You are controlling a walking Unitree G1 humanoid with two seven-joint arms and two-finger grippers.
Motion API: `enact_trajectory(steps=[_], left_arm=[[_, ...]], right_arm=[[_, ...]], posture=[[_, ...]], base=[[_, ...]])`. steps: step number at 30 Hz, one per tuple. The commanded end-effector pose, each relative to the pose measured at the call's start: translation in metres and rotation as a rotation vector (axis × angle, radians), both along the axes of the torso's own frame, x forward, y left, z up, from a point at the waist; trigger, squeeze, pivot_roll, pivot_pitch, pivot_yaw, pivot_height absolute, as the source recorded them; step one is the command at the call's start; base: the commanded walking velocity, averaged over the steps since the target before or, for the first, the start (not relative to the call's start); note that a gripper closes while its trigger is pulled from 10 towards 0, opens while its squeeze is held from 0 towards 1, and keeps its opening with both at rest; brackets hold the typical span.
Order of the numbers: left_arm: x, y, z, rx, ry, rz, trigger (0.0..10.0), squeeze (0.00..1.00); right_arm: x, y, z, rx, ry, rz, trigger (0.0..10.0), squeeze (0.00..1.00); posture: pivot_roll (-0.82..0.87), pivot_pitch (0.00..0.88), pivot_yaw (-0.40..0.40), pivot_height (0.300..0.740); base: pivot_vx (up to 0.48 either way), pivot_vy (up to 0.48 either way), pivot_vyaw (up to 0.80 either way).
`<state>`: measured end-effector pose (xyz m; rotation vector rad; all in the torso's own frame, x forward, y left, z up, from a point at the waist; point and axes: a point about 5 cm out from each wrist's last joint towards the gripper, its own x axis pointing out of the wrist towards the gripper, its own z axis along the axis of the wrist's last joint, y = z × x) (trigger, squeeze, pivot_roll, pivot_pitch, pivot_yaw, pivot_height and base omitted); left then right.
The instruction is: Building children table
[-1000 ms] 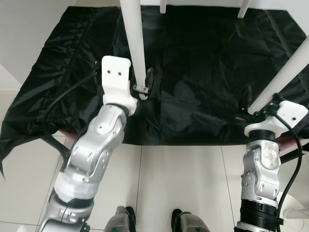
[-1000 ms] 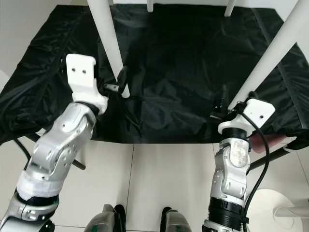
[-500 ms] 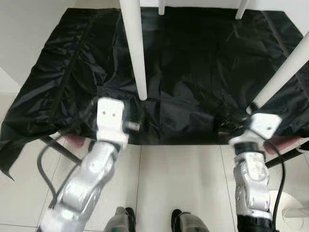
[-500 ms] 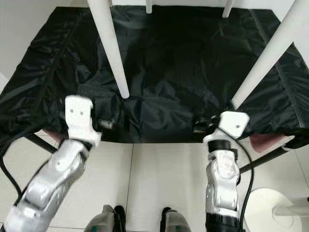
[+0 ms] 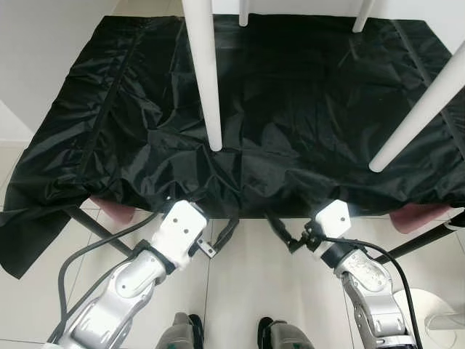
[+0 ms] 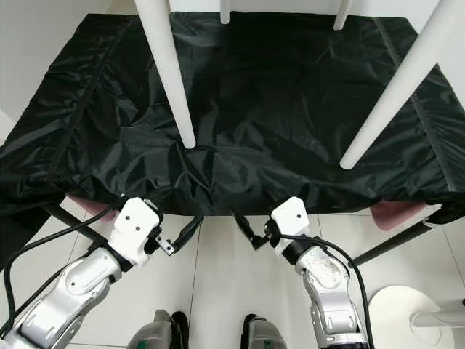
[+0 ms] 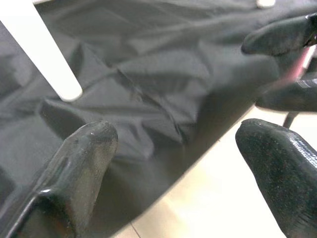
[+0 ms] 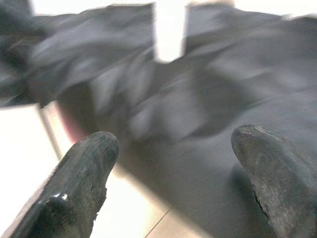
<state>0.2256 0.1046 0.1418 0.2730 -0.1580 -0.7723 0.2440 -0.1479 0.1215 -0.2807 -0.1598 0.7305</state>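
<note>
Task's thing: the children's table standing upright on a black cover (image 5: 290, 109), its white legs reaching down to it; near-left leg (image 5: 203, 73), near-right leg (image 5: 418, 116).
Left gripper (image 5: 218, 240): fingers spread, holding nothing, low before the cover's front edge.
Right gripper (image 5: 285, 234): fingers spread, empty, just beside the left one over the floor tiles (image 5: 247, 283).
Legs from the fingers: both ahead and above, beyond the cover's edge; neither touched.
Long axis: each leg runs up and away from the fingertips, the right one slanted outward.
Nearer arm: left gripper for the near-left leg; the near-right leg lies further off to the right gripper's outer side.
</note>
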Motion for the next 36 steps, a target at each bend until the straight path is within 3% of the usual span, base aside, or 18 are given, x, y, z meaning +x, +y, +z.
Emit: enact_trajectory(steps=[1, 3, 6, 9, 14, 15, 18, 19, 20, 21, 23, 26, 30, 31, 36], left_arm=[[-0.008, 0.0, -0.013, 0.048, 0.047, -0.092, 10.0, 0.0], [-0.014, 0.004, -0.026, 0.07, 0.091, -0.107, 10.0, 0.0], [-0.017, 0.007, -0.037, 0.105, 0.115, -0.113, 10.0, 0.0], [-0.029, 0.024, -0.083, 0.179, 0.247, -0.072, 10.0, 0.0], [-0.03, 0.029, -0.095, 0.197, 0.268, -0.038, 10.0, 0.0], [-0.026, 0.033, -0.107, 0.228, 0.297, 0.023, 10.0, 0.0], [-0.023, 0.037, -0.12, 0.234, 0.34, 0.087, 10.0, 0.0], [-0.019, 0.042, -0.135, 0.239, 0.397, 0.176, 10.0, 0.0], [-0.019, 0.042, -0.135, 0.239, 0.397, 0.176, 10.0, 0.0], [-0.016, 0.047, -0.149, 0.241, 0.456, 0.255, 10.0, 0.0], [-0.016, 0.05, -0.159, 0.242, 0.499, 0.309, 10.0, 0.0], [-0.016, 0.053, -0.169, 0.243, 0.543, 0.358, 10.0, 0.0], [-0.025, 0.064, -0.197, 0.264, 0.704, 0.514, 10.0, 0.0], [-0.025, 0.064, -0.197, 0.264, 0.704, 0.514, 10.0, 0.0], [-0.037, 0.07, -0.215, 0.284, 0.831, 0.605, 10.0, 0.0]], right_arm=[[-0.008, 0.003, -0.015, -0.021, 0.063, 0.064, 10.0, 0.0], [-0.021, 0.003, -0.035, -0.085, 0.157, 0.161, 10.0, 0.0], [-0.025, 0.0, -0.048, -0.088, 0.227, 0.175, 10.0, 0.0], [-0.027, -0.016, -0.086, -0.109, 0.355, 0.061, 10.0, 0.0], [-0.025, -0.021, -0.096, -0.1, 0.396, 0.002, 10.0, 0.0], [-0.022, -0.025, -0.106, -0.047, 0.465, -0.068, 10.0, 0.0], [-0.019, -0.028, -0.116, -0.018, 0.521, -0.136, 10.0, 0.0], [-0.017, -0.03, -0.129, 0.006, 0.583, -0.211, 10.0, 0.0], [-0.017, -0.03, -0.129, 0.006, 0.583, -0.211, 10.0, 0.0], [-0.017, -0.029, -0.139, 0.031, 0.639, -0.273, 10.0, 0.0], [-0.018, -0.027, -0.146, 0.043, 0.674, -0.301, 10.0, 0.0], [-0.018, -0.025, -0.152, 0.044, 0.703, -0.331, 10.0, 0.0], [-0.029, -0.023, -0.172, 0.03, 0.82, -0.436, 10.0, 0.0], [-0.029, -0.023, -0.172, 0.03, 0.82, -0.436, 10.0, 0.0], [-0.046, -0.036, -0.189, -0.057, 0.904, -0.569, 10.0, 0.0]], posture=[[-0.04, 0.184, 0.029, 0.74], [-0.04, 0.186, 0.026, 0.74], [-0.03, 0.187, 0.024, 0.74], [-0.03, 0.187, 0.024, 0.74], [-0.03, 0.185, 0.025, 0.74], [-0.03, 0.18, 0.027, 0.74], [-0.04, 0.174, 0.027, 0.74], [-0.04, 0.17, 0.028, 0.74], [-0.04, 0.17, 0.028, 0.74], [-0.04, 0.166, 0.032, 0.74], [-0.05, 0.163, 0.033, 0.74], [-0.05, 0.162, 0.034, 0.74], [-0.05, 0.154, 0.028, 0.74], [-0.05, 0.154, 0.028, 0.74], [-0.04, 0.138, 0.019, 0.74]], base=[[0.0, 0.0, 0.0], [0.0, 0.0, 0.0], [0.0, 0.0, 0.0], [0.0, 0.0, 0.0], [0.0, 0.0, 0.0], [0.0, 0.0, 0.0], [0.0, 0.0, 0.0], [0.0, 0.0, 0.0], [0.0, 0.0, 0.0], [0.0, 0.0, 0.0], [0.0, 0.0, 0.0], [0.0, 0.0, 0.0], [0.0, 0.0, 0.0], [0.0, 0.0, 0.0], [0.0, 0.0, 0.0]])
